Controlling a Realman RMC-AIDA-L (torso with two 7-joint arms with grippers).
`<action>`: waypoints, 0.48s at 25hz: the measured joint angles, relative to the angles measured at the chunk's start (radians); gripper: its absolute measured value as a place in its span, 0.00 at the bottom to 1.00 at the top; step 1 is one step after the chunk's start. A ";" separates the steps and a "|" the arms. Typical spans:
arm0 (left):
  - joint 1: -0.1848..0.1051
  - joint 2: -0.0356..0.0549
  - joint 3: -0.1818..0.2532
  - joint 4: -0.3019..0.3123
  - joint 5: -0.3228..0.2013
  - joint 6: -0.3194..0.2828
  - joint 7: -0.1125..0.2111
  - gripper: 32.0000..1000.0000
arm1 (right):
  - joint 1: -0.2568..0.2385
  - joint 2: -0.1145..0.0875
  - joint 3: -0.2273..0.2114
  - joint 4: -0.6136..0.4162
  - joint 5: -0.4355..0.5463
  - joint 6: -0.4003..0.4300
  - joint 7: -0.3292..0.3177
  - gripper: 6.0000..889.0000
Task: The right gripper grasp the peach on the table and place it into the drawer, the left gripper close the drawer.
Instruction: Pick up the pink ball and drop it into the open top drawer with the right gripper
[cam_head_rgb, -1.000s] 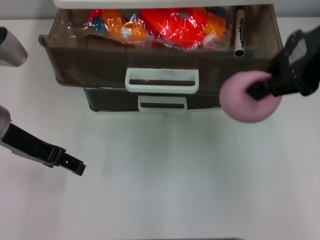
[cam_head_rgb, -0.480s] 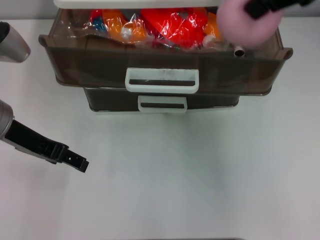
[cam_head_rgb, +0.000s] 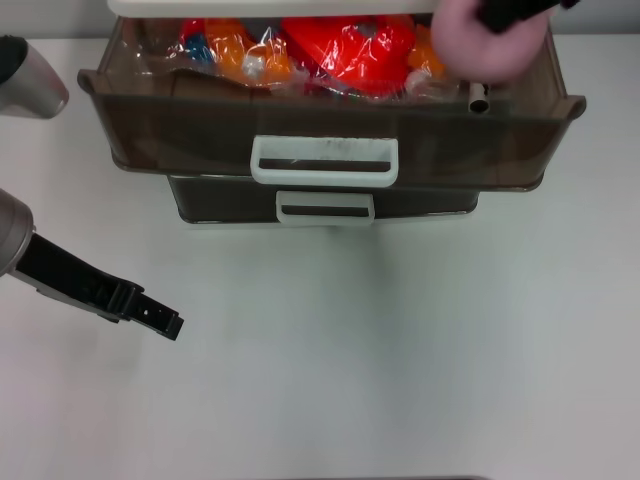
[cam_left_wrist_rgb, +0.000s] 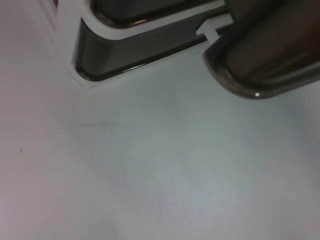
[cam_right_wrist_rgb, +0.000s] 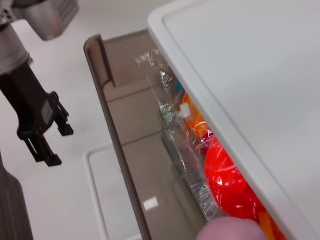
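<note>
The right gripper (cam_head_rgb: 510, 12) grasped the peach (cam_head_rgb: 487, 45) over the open drawer's (cam_head_rgb: 330, 125) far right; the left gripper's (cam_head_rgb: 165, 322) jaws looked open.

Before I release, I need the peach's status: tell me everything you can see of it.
The peach is pale pink, smooth and round, with a matte, soft-looking skin. The right gripper clamps it from above at the head view's top edge, hiding its upper part. It hangs over the open drawer, at its right end, beside the red and orange wrapped items. Whether it touches anything inside cannot be told.
</note>
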 joint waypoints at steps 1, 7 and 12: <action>-0.001 0.0000 0.000 0.000 0.000 0.000 0.000 0.84 | 0.009 0.012 0.001 0.016 -0.015 -0.001 -0.012 0.09; -0.008 -0.0010 0.002 -0.001 0.000 0.000 -0.001 0.84 | 0.050 0.073 0.003 0.079 -0.124 -0.004 -0.065 0.09; -0.015 -0.0016 0.003 -0.005 0.000 0.000 -0.001 0.84 | 0.058 0.089 0.006 0.086 -0.144 -0.008 -0.082 0.10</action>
